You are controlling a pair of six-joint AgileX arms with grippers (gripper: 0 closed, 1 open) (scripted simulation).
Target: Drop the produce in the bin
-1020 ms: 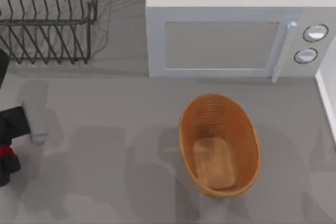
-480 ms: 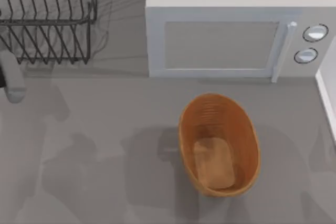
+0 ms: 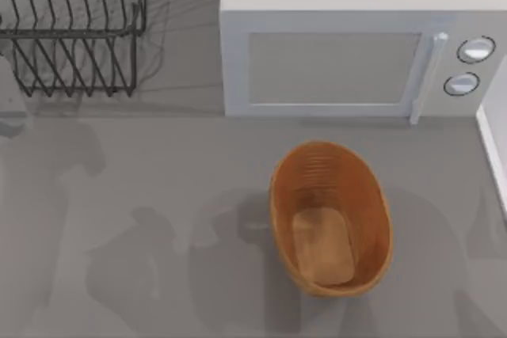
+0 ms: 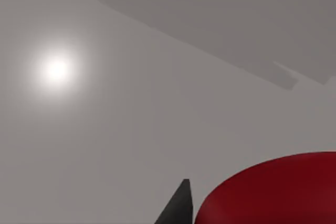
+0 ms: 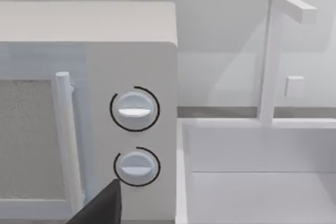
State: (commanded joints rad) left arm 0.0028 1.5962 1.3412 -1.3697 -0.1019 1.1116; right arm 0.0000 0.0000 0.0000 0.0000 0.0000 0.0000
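Note:
The produce (image 4: pixel 273 192), round, glossy and red, sits very close in the left wrist view above the grey table. A black fingertip (image 4: pixel 178 209) of my left gripper lies against its side, so the gripper looks shut on it. The bin (image 3: pixel 331 219), an oval orange-brown basket with a tan bottom, stands right of the table's middle with nothing inside. In the right wrist view a black fingertip (image 5: pixel 102 205) of my right gripper points at the microwave's front.
A white microwave (image 3: pixel 341 53) stands behind the bin, with its two dials (image 5: pixel 134 109) at its right end. A black wire dish rack (image 3: pixel 71 29) is at the back left. A white sink (image 5: pixel 257 182) with a faucet (image 5: pixel 273 51) lies right of the microwave.
My left arm, seen at the top view's left edge with the red produce, has moved up and out past that edge. Its shadows have shifted over the table. The bin has not moved.

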